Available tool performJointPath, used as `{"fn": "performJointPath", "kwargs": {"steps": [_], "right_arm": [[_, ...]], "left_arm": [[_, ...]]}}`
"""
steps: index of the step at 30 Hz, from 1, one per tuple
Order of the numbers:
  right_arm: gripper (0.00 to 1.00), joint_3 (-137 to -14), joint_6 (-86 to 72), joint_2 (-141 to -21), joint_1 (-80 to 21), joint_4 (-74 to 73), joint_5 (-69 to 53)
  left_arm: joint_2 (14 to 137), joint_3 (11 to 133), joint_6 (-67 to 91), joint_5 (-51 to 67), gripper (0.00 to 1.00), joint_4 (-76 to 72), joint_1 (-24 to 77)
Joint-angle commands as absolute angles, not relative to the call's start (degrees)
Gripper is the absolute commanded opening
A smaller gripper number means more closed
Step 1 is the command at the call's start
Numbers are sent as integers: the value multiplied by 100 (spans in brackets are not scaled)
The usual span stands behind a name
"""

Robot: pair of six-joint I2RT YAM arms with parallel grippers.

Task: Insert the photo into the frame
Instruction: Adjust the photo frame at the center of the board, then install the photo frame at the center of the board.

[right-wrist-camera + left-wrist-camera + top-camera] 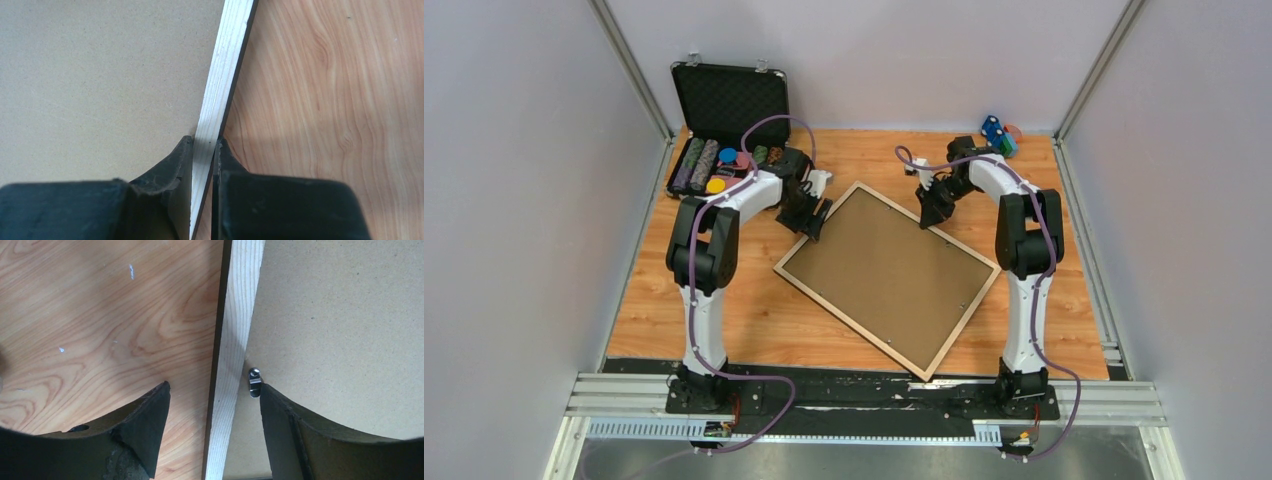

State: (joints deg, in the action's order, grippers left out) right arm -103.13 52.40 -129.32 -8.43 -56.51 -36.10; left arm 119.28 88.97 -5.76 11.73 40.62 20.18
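Wooden table [754, 320], frame [220, 75] face-down at centre, brown backing board [886, 272] up; photo not visible. Right gripper [204, 142] pinches the 1 o'clock rail; left gripper [214, 387] straddles the 10 o'clock rail, jaws apart. Advisable: close left on wood, clear of the metal clip [254, 382].

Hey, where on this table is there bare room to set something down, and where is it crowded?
Bare table lies between the left arm and the frame's near-left edge, and between its near-right edge and the right arm. Crowded: chip case far left, coloured pieces far right, left gripper and right gripper at the frame's far edges.
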Motion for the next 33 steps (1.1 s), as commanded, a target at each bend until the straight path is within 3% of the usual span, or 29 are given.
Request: {"fn": "performJointPath", "kwargs": {"steps": [1, 33], "right_arm": [[0, -10065, 5687, -13104, -830, -5726, -3316], [0, -9853, 5652, -13032, -827, -5639, -3140]], "left_arm": [[12166, 8980, -706, 1169, 72, 3924, 2039], [12173, 8760, -1543, 766, 25, 3567, 2035]]}}
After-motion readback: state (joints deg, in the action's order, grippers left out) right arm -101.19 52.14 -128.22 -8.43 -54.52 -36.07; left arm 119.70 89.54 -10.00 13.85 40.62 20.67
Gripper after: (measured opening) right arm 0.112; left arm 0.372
